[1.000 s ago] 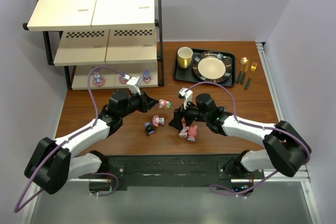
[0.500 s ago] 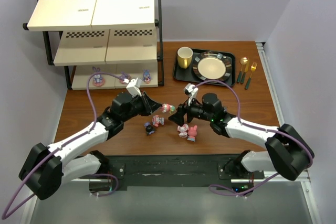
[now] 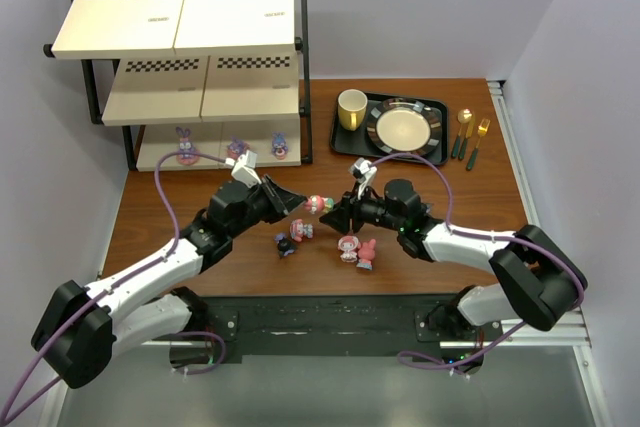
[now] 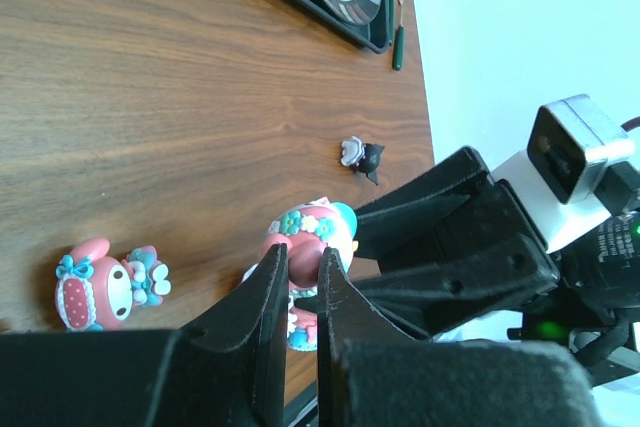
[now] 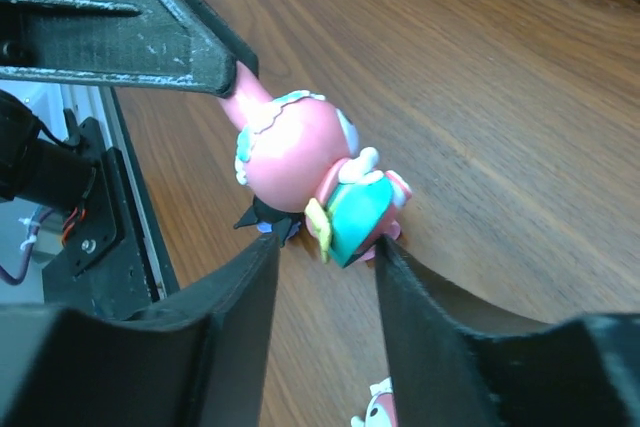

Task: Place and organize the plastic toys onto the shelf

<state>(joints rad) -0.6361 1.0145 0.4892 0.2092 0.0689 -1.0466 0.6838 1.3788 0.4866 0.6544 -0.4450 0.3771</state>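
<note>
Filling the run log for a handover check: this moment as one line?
phase: handover | left gripper: shut on pink figurine by ear | right gripper: open around its body | shelf: three toys on bottom tier

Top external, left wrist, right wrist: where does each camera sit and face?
Top external: above and behind, looking down at the brown wooden table, left arm, right arm.
Left wrist: looks along the left claw, shut on the ear of the pink bunny-eared plastic figurine.
Right wrist: looks along the right claw, flanking that figurine.
All three show the figurine.

Wooden table point(image 3: 480, 197): shelf point(image 3: 175, 12) back-left, black tray point(image 3: 350, 144), cutlery point(image 3: 463, 135) back-right, toys point(image 3: 357, 250) front-centre.
</note>
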